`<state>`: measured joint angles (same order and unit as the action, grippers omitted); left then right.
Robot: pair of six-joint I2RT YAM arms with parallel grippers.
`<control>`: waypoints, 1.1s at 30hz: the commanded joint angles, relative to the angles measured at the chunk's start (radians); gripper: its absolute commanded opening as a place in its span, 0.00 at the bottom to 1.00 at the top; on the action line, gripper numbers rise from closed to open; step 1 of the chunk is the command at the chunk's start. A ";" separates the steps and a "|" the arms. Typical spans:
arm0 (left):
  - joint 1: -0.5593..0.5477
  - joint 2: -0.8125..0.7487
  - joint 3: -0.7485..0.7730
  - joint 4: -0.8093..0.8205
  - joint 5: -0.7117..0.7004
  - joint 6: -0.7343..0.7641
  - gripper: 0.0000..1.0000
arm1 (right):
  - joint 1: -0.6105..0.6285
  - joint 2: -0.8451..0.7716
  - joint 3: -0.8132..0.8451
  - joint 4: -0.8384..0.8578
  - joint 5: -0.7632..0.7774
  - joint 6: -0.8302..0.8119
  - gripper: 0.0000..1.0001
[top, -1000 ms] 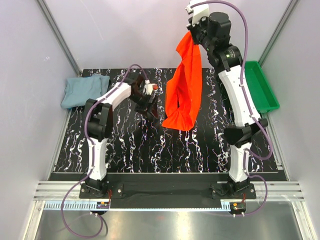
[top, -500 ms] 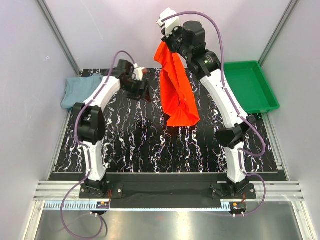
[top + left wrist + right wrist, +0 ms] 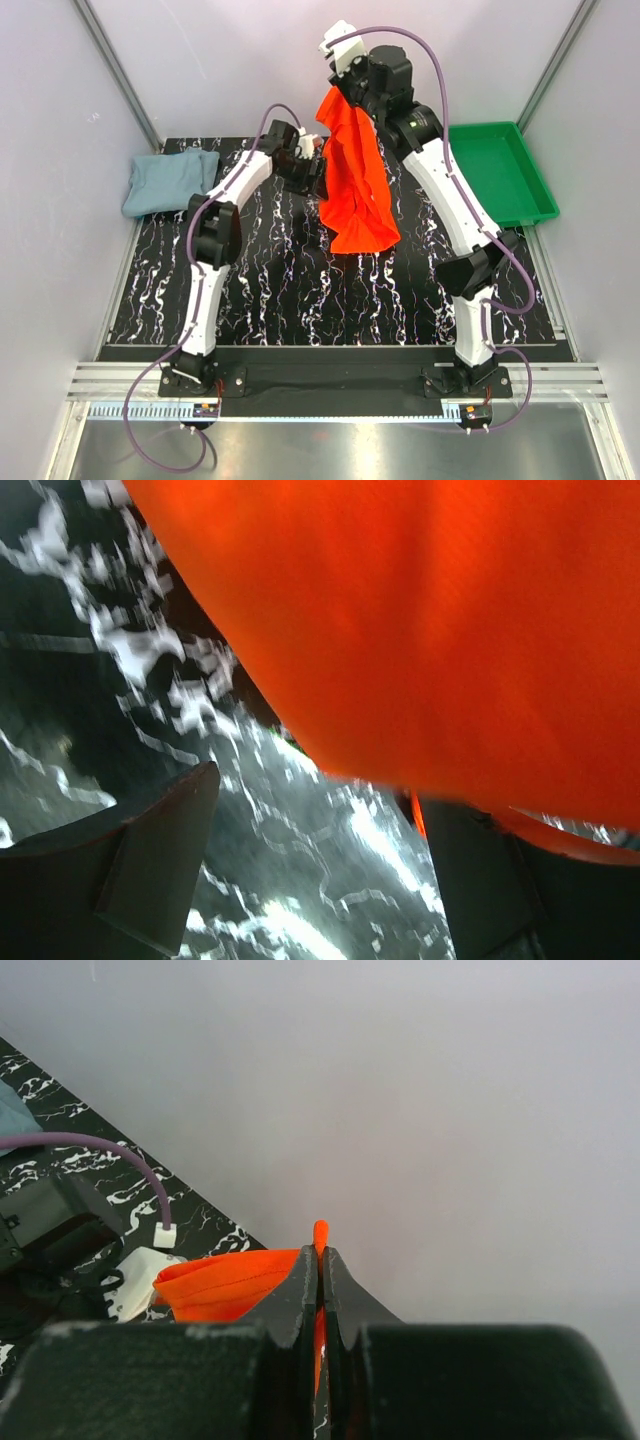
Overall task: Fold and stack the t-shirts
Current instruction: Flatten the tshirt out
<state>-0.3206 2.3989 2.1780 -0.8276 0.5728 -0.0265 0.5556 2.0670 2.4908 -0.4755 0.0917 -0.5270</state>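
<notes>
T-shirt, orange-red, aloft between right fingers

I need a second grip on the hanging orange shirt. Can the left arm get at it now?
Probably yes: the open left pincer sits right beside the orange shirt, which hangs from the shut right pincer; nothing lies between.

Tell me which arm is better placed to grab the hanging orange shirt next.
Left. The left gripper is open right beside the orange shirt; the right gripper is shut on the shirt's top, holding it up.
</notes>
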 commanded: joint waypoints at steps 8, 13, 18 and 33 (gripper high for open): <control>-0.084 0.106 0.155 0.059 -0.044 0.019 0.66 | -0.023 -0.071 0.036 0.071 0.052 -0.021 0.00; -0.075 0.082 0.129 0.045 -0.097 0.020 0.00 | -0.031 -0.064 0.037 0.078 0.066 -0.027 0.00; 0.021 -0.091 0.063 0.019 -0.209 0.056 0.00 | -0.063 -0.056 0.026 0.074 0.085 -0.025 0.00; 0.152 -0.444 0.129 -0.120 -0.289 0.254 0.06 | -0.152 -0.165 -0.160 0.035 0.052 0.061 0.00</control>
<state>-0.1356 1.9827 2.3081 -0.8913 0.2317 0.1955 0.3965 2.0075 2.3596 -0.4683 0.1383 -0.4881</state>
